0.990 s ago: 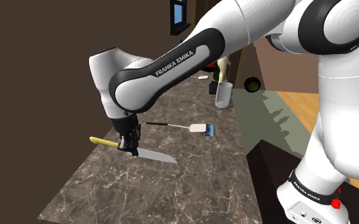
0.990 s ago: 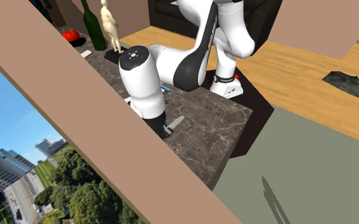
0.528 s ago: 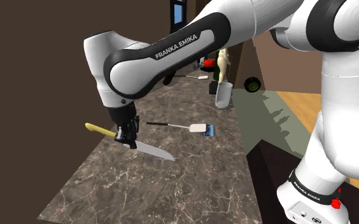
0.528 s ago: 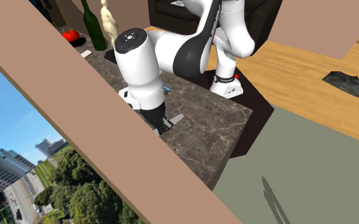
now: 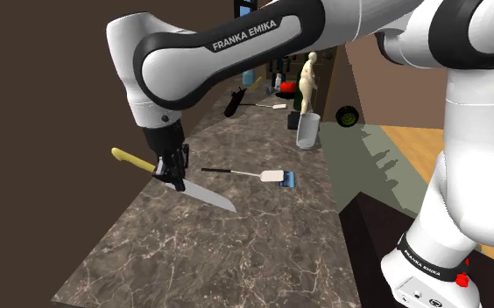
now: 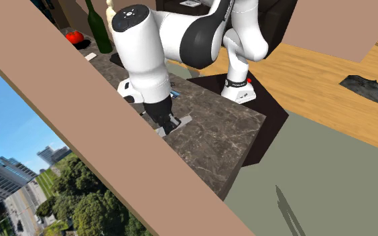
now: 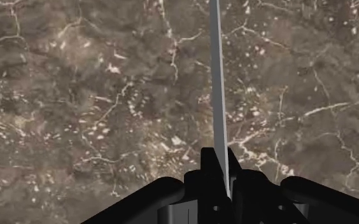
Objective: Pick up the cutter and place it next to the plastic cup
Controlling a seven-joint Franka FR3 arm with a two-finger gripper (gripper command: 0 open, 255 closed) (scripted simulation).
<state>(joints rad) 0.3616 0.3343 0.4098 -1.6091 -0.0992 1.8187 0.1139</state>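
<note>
Shoulder view: the black two-finger gripper (image 5: 173, 172) has its fingers closed tight around the yellow-handled, grey-bladed knife (image 5: 207, 196). Over the last second the knife has risen off the dark marbled stone counter (image 5: 236, 254) and now hangs tilted, tip lowest. The lift is still under way, and the carry remains: the grey cup (image 5: 307, 129) stands well apart, farther along the counter.
</note>
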